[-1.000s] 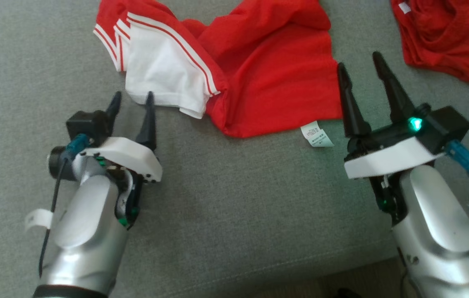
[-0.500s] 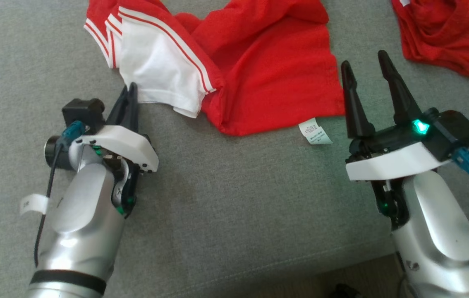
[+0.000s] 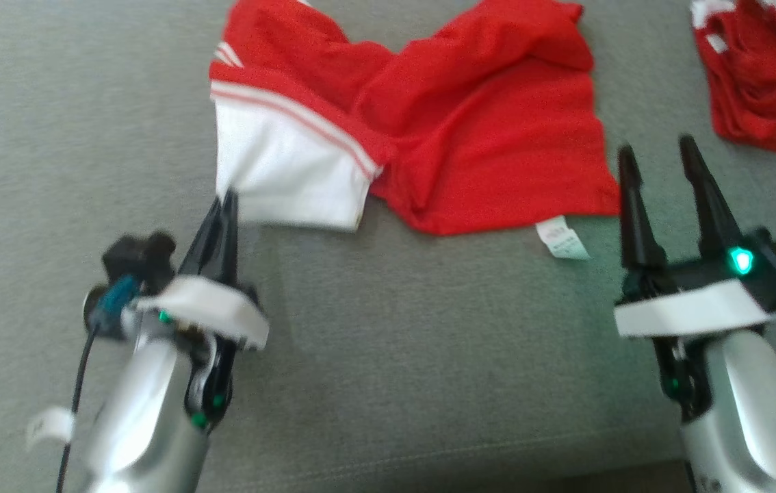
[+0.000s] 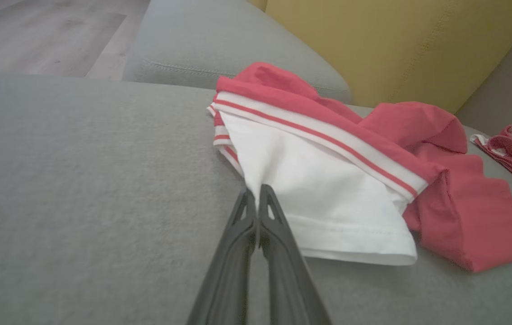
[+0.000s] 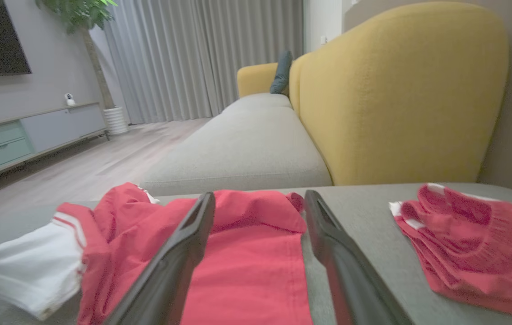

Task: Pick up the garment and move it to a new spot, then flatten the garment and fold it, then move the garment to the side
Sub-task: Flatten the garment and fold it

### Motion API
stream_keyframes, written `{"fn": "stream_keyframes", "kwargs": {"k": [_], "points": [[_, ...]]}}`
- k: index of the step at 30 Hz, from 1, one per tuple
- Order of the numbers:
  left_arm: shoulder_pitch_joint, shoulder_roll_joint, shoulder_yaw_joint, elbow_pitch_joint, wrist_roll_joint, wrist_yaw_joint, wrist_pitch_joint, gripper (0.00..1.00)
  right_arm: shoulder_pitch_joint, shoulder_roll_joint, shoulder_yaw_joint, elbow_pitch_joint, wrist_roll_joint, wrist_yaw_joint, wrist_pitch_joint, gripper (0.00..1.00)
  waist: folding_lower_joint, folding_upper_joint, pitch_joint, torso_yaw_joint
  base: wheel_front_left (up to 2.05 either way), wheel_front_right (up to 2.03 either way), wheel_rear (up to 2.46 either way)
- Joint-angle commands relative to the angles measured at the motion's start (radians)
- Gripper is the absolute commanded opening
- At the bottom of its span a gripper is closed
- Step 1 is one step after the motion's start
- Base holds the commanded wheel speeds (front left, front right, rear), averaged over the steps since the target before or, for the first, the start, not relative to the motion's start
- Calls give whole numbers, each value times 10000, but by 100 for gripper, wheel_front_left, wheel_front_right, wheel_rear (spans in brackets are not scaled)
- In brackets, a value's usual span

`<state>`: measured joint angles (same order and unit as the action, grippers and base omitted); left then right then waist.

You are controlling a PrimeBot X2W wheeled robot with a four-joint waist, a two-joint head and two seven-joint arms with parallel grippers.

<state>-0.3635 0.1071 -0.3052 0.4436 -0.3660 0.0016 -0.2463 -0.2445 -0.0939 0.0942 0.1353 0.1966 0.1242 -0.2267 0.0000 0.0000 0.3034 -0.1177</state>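
The garment [image 3: 490, 150] is a crumpled red shirt with a white, red-striped sleeve [image 3: 285, 178], lying on the grey sofa cushion [image 3: 395, 356]. My left gripper [image 3: 224, 200] is shut on the sleeve's near corner. In the left wrist view the closed gripper [image 4: 256, 192] pinches the white cloth [image 4: 328, 189], which rises to a point at the tips. My right gripper [image 3: 657, 147] stands open just right of the shirt's hem, holding nothing. In the right wrist view that gripper [image 5: 259, 196] frames the red cloth [image 5: 247, 262].
A second red garment [image 3: 757, 103] lies at the far right of the cushion. A white care label [image 3: 561, 241] pokes out from the shirt's near hem. A yellow sofa back [image 5: 396, 90] rises behind. The cushion's front seam [image 3: 429, 465] runs close to me.
My left gripper has gone from open to shut on the white sleeve's corner, which now lifts toward its tips. The head view has shifted. My right gripper stays open.
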Motion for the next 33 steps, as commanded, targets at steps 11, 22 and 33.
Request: {"fn": "stream_keyframes", "kwargs": {"k": [11,22,33], "points": [[1917,658,981,-1705,-678,601,478,0,1805,263,-1298,-893,-607,65,544,100,0,0,-741,969,0,0,0],[2402,461,980,-1711,-796,609,135,100,1941,406,-1192,-959,-691,65,453,100,0,0,-1382,937,0,0,0],[2901,302,930,-2548,-367,437,-136,100,1871,433,-751,-745,-510,65,177,100,0,0,-2467,1219,0,0,0]]}}
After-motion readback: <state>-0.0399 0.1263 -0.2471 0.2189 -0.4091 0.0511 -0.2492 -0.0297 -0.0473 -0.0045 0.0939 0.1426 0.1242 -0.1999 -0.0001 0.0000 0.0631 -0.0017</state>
